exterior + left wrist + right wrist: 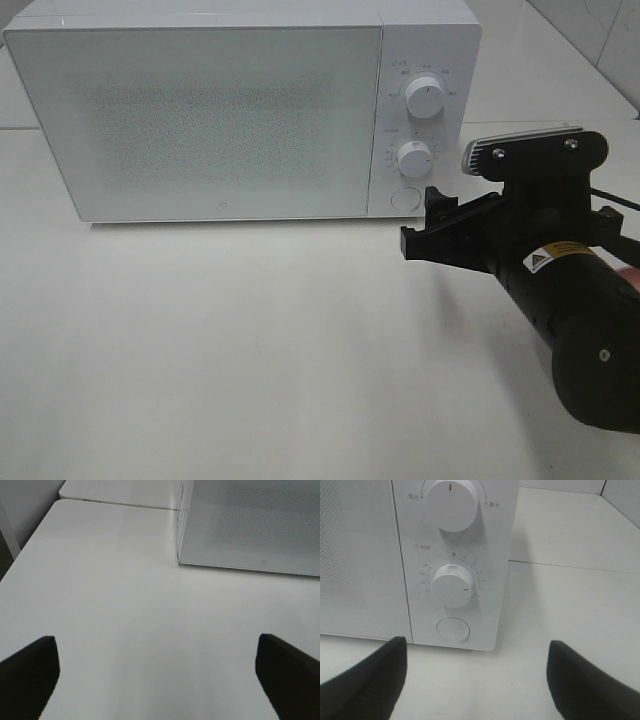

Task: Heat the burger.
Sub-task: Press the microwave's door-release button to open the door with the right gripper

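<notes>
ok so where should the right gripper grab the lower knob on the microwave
Grip the lower knob by its round side wall, a finger on each side, coming straight in from the front. It is a short cylinder standing out of the front panel, so only its rim gives opposing faces. The right gripper is open and faces that panel.

Wide-apart jaws (both dark) hover over white table [110,605] near microwave [250,525].
</notes>
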`<action>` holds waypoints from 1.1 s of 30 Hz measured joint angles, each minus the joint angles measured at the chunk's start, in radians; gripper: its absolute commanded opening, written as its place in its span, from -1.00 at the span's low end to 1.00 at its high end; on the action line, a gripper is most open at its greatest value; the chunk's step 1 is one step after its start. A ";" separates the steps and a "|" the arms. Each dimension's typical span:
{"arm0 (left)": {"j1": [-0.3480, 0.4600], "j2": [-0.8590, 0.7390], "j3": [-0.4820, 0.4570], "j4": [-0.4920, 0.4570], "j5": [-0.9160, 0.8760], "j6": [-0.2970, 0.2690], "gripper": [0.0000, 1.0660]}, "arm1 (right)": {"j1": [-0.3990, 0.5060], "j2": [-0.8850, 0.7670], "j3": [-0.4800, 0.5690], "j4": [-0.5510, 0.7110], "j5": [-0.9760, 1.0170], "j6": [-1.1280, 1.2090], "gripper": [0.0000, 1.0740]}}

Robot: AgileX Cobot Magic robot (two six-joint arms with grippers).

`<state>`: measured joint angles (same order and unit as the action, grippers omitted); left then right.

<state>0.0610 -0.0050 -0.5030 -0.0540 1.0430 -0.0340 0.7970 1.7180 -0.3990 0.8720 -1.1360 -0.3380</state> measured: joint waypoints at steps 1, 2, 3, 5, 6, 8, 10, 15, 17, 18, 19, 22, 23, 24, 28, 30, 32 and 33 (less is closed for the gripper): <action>0.000 0.000 0.000 0.000 0.000 0.000 0.87 | 0.004 0.013 -0.013 0.001 0.002 0.000 0.40; 0.000 0.000 0.000 0.000 0.000 0.000 0.87 | 0.007 0.018 -0.020 0.002 0.002 0.000 0.40; 0.000 0.000 0.000 0.000 0.000 0.000 0.87 | 0.007 0.018 -0.020 0.002 0.002 0.000 0.40; 0.000 0.000 0.000 0.000 0.000 0.000 0.87 | 0.013 0.024 -0.033 0.006 0.008 0.000 0.40; 0.000 0.000 0.000 0.000 0.000 0.000 0.87 | 0.013 0.024 -0.033 0.006 0.008 0.000 0.40; 0.000 0.000 0.000 0.000 0.000 0.000 0.87 | 0.013 0.024 -0.040 0.008 0.010 0.003 0.39; 0.000 0.000 0.000 0.000 0.000 0.000 0.87 | 0.013 0.024 -0.040 0.008 0.019 0.028 0.37; 0.000 0.000 0.000 0.000 0.000 0.000 0.87 | 0.013 0.024 -0.040 0.008 0.031 0.140 0.31; 0.000 0.000 0.000 0.000 0.000 0.000 0.87 | 0.013 0.024 -0.040 0.008 0.031 0.304 0.24; 0.000 0.000 0.000 0.000 0.000 0.000 0.87 | 0.013 0.024 -0.040 0.008 0.031 0.304 0.24; 0.000 0.000 0.000 0.000 0.000 0.000 0.87 | 0.013 0.024 -0.040 0.008 0.032 0.355 0.18; 0.000 0.000 0.000 0.000 0.000 0.000 0.87 | 0.013 0.024 -0.040 0.008 0.037 0.506 0.08; 0.000 0.000 0.000 0.000 0.000 0.000 0.87 | 0.013 0.024 -0.040 0.008 0.037 0.605 0.01; 0.000 0.000 0.000 0.000 0.000 0.000 0.87 | 0.013 0.024 -0.040 0.008 0.037 0.605 0.01; 0.000 0.000 0.000 0.000 0.000 0.000 0.87 | 0.013 0.024 -0.040 0.008 0.039 0.817 -0.17; 0.000 0.000 0.000 0.000 0.000 0.000 0.87 | 0.013 0.024 -0.040 0.008 0.050 0.916 -0.27; 0.000 0.000 0.000 0.000 0.000 0.000 0.87 | 0.013 0.024 -0.040 0.008 0.061 0.970 -0.31; 0.000 0.000 0.000 0.000 0.000 0.000 0.87 | 0.013 0.024 -0.040 0.008 0.082 1.067 -0.40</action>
<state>0.0610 -0.0050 -0.5030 -0.0540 1.0430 -0.0340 0.8100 1.7420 -0.4390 0.8800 -1.0540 0.7290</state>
